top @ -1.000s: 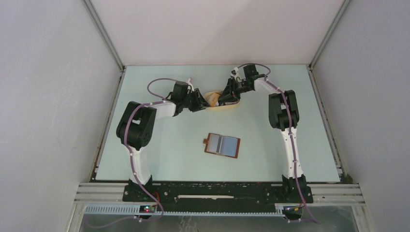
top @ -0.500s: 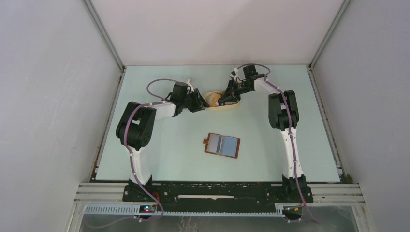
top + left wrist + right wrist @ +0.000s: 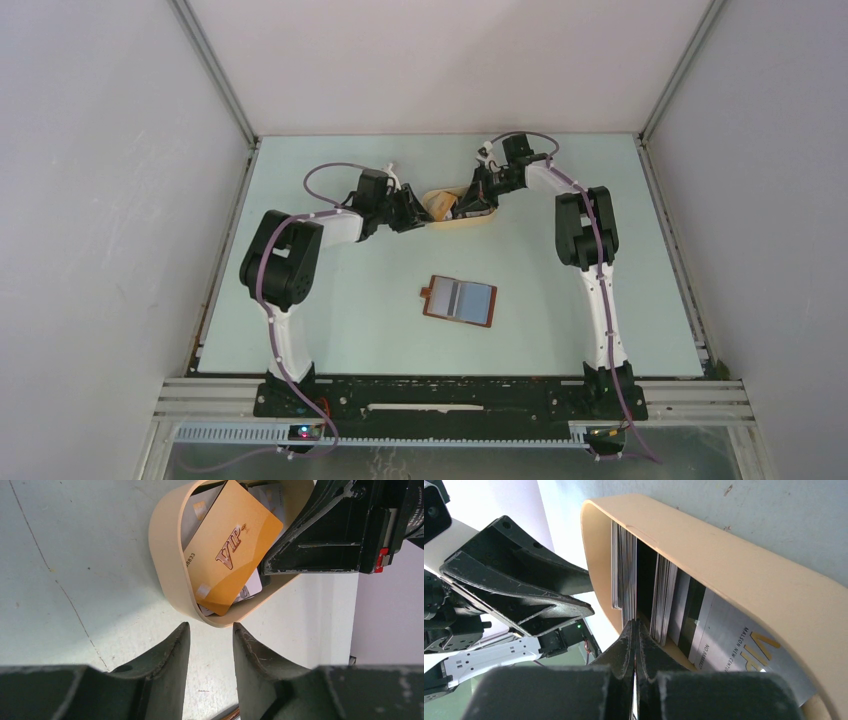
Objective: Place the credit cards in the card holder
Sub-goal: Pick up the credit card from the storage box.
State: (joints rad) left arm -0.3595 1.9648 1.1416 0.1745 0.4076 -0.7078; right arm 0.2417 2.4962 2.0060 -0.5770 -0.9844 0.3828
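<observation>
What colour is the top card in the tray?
The top card is golden orange with VIP lettering; clearest in left wrist view.

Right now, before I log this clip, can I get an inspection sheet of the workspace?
Surface: pale green table, faint scratches.
Job's things: card holder lies open mid-table; cards sit in the tan tray, gold one on top.
Clutter: nothing seen.
Grippers: left gripper open, empty, beside the tray; right gripper shut, tips among the cards, grip unclear.
Cables: purple cables along both arms.
Surroundings: white walls, metal frame.
</observation>
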